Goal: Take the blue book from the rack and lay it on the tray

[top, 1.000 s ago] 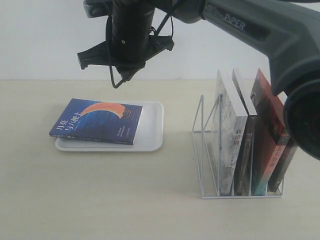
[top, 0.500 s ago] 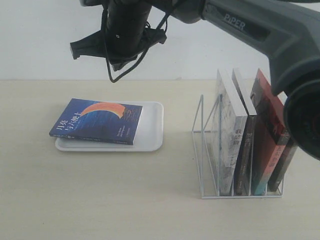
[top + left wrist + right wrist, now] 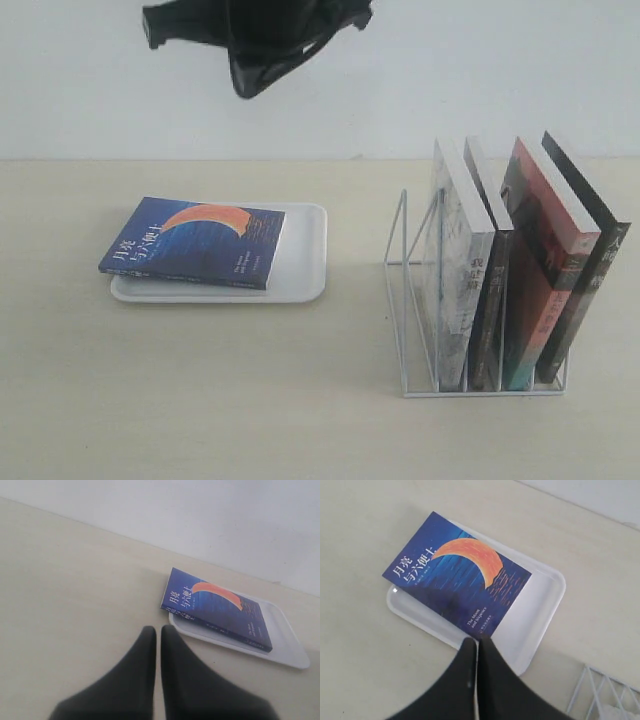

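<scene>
The blue book (image 3: 195,243), dark blue with an orange crescent, lies flat on the white tray (image 3: 305,262), overhanging its left rim. Both wrist views show it too: the blue book (image 3: 220,609) on the tray (image 3: 286,642), and the blue book (image 3: 457,577) on the tray (image 3: 536,607). High above the tray, my right gripper (image 3: 476,642) is shut and empty. Only the right arm's dark gripper (image 3: 262,30) shows at the exterior view's top edge. My left gripper (image 3: 158,630) is shut and empty over bare table beside the tray. The white wire rack (image 3: 412,300) stands at the right.
In the rack stand a grey-white book (image 3: 458,260), a thin dark book (image 3: 490,310), a red-orange book (image 3: 535,270) and a black book (image 3: 590,270). The rack's leftmost slot holds nothing. A corner of the rack (image 3: 600,695) shows in the right wrist view.
The right arm has risen and pulled back, almost out of the exterior view's top. The black book at the rack's right end now shows. The blue book has not moved.
</scene>
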Available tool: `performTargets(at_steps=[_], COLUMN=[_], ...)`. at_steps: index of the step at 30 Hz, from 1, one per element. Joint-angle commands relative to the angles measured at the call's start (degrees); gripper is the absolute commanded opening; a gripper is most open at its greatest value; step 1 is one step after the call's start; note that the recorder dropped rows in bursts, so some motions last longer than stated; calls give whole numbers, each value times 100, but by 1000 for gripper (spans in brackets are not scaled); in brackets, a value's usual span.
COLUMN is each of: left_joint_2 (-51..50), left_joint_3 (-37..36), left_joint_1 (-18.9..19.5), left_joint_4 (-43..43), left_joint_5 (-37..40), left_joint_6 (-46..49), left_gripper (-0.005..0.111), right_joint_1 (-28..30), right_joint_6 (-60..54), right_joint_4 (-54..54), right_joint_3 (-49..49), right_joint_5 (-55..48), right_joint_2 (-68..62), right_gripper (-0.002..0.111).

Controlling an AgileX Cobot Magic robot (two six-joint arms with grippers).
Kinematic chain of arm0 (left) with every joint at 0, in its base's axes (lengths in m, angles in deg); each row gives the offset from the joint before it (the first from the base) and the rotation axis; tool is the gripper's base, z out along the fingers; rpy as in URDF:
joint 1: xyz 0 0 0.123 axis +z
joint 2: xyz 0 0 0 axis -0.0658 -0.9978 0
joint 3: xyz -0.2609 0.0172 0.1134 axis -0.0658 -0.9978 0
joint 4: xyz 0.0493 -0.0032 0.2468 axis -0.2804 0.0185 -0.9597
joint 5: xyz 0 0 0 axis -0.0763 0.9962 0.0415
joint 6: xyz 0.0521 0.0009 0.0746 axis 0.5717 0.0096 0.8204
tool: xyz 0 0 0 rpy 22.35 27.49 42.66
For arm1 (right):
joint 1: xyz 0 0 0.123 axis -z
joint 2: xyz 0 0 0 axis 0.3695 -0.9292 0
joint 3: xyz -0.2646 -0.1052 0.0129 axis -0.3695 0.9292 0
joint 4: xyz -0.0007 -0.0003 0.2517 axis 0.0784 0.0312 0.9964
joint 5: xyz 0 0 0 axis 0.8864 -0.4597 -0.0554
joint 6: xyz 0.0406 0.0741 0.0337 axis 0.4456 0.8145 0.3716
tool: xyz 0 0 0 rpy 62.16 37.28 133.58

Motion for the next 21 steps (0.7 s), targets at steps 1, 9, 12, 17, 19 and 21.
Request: performTargets(at_steps=[1,9,12,17,19,21], left_joint_2=[18,18,18,18,18,18], left_joint_3=[6,6,6,6,6,6], left_joint_1=[6,6,6,6,6,6], left_joint_4=[-3,-3,-3,-3,-3,-3], left_joint_5=[-66,-66,-66,-66,-66,-66], left_joint_6=[4,4,4,4,4,4], left_gripper=[4,4,4,4,4,4], right_joint_1=[5,5,5,18,200,611], right_joint_6=[-110,-178,-178,-1,182,400], right_joint_4=[-47,-846,-1248,-2580,-2920,-2915], right_joint_3=[685,3290,4766,7348,8225,8940], right_joint_5=[-50,765,1949,3998,4660,5229], right_joint_2=[1054,2853,3591,4845,5461,6073], right_gripper=[0,0,0,0,0,0])
